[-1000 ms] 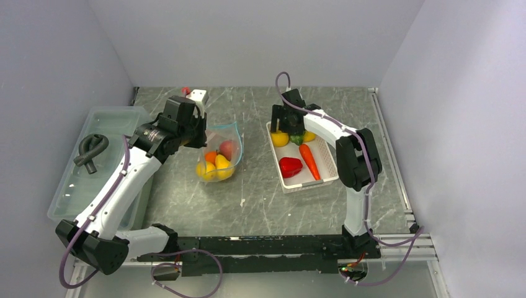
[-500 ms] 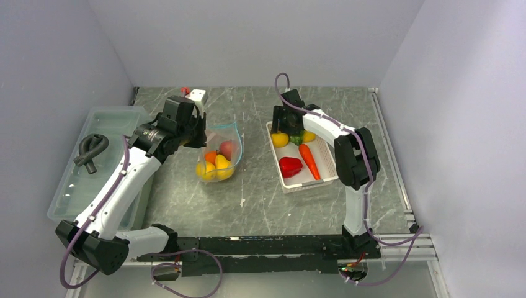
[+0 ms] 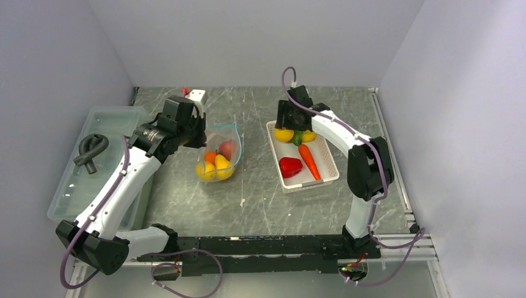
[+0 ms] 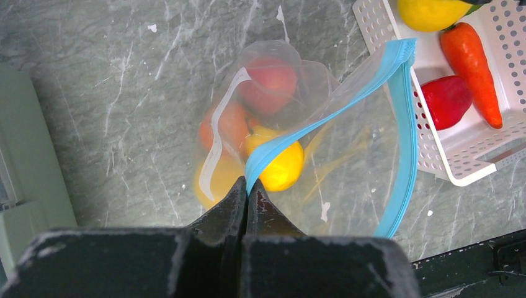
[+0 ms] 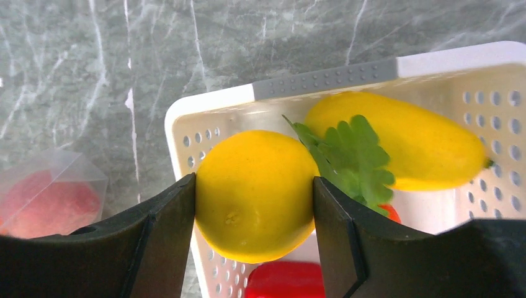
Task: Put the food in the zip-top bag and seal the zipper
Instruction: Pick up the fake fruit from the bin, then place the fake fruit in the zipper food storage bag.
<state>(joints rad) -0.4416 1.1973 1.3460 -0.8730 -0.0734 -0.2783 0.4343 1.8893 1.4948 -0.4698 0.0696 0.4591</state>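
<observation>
Now, zip-top bag (image 4: 347, 155): beside basket (image 4: 462, 171), holds yellow, orange, red fruits (image 4: 282, 171).
Left gripper (image 4: 247, 188): pinched tight on the zipper (image 4: 407, 143).
Basket: carrot (image 3: 309, 161), red pepper (image 3: 290, 166), green leafy piece (image 5: 353, 155).
Right gripper (image 5: 253, 186): clamps a yellow round fruit (image 5: 255, 205) over basket.

The grey-green, white-veined marbled desk (image 3: 260, 198) carries a clear floppy plastic zip-top bag (image 3: 223, 155), its bottom resting at about 8 to 9 o'clock from the middle. A white perforated rectangular plastic basket (image 3: 310, 183) lies at 2 o'clock, well apart from the bag. A large translucent lidded plastic bin (image 3: 74, 192) sits along the 9 o'clock edge, and a tiny white fleck (image 3: 242, 202) lies near the middle.
</observation>
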